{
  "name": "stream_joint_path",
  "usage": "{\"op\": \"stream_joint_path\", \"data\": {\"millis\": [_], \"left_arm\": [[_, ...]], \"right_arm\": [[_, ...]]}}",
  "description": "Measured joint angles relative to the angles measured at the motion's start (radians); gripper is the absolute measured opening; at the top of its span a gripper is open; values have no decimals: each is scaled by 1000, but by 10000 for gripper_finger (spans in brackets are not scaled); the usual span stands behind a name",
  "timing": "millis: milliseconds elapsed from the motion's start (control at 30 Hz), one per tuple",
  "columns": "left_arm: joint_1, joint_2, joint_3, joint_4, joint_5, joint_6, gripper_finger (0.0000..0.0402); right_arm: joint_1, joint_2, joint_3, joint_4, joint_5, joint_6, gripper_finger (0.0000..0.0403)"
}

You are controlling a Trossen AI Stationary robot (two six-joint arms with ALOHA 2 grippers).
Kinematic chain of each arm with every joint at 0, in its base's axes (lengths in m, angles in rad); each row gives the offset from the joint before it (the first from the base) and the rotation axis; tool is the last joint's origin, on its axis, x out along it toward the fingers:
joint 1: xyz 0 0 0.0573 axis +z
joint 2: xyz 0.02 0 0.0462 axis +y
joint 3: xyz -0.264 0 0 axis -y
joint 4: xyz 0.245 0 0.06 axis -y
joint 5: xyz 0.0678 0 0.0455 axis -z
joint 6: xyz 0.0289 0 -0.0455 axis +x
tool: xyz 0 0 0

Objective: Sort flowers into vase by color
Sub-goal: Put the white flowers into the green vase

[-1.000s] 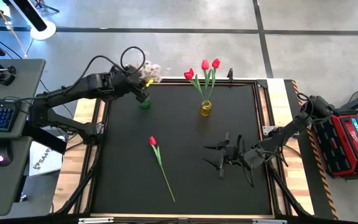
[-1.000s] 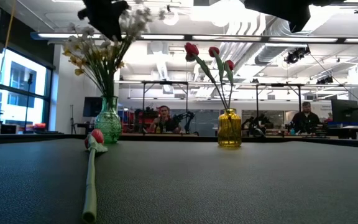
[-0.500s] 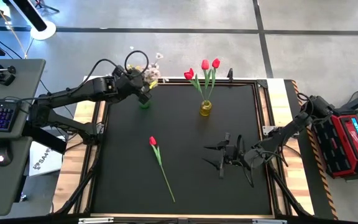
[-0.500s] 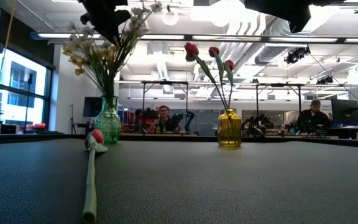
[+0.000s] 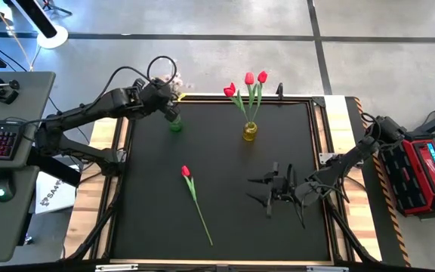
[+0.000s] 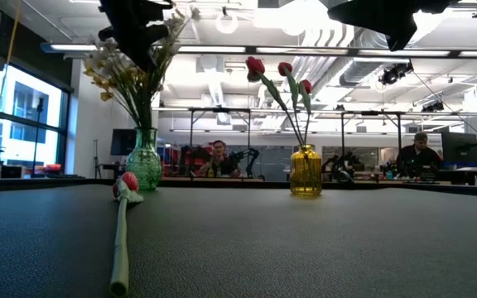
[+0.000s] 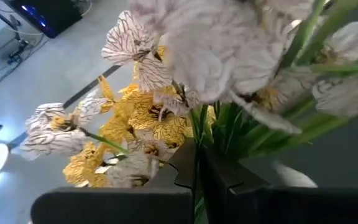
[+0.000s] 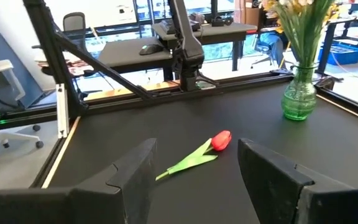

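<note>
High view shows the left gripper (image 5: 169, 104) back over the green vase (image 5: 175, 125) at eleven o'clock, fingers pinching the white and yellow sprays (image 7: 135, 118), no longer lifted away. One red tulip (image 5: 186, 172) lies unsorted at table centre; the right gripper (image 5: 266, 190), spread open, waits at four o'clock.

Three red tulips (image 5: 249, 83) upright in yellow vase (image 5: 249, 132), white-yellow sprays (image 6: 131, 62) in green vase (image 6: 143, 163), one tulip (image 5: 194, 198) lying flat

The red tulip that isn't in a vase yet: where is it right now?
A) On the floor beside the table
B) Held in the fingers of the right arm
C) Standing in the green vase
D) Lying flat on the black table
D: the red tulip lies flat on the black table, its stem stretched out, apart from the yellow vase, the green vase and the open right gripper.
</note>
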Motion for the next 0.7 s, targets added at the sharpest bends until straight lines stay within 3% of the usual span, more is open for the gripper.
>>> {"op": "stream_joint_path", "data": {"millis": [400,533,700], "left_arm": [[11,6,-126,20,25,-75,0],[7,-7,-115,16,36,-70,6],[3,-47,-45,6,124,-60,47]], "right_arm": [[0,0,0,0,-25,18,216],[0,0,0,-1,-31,18,216],[0,0,0,-1,-31,17,216]]}}
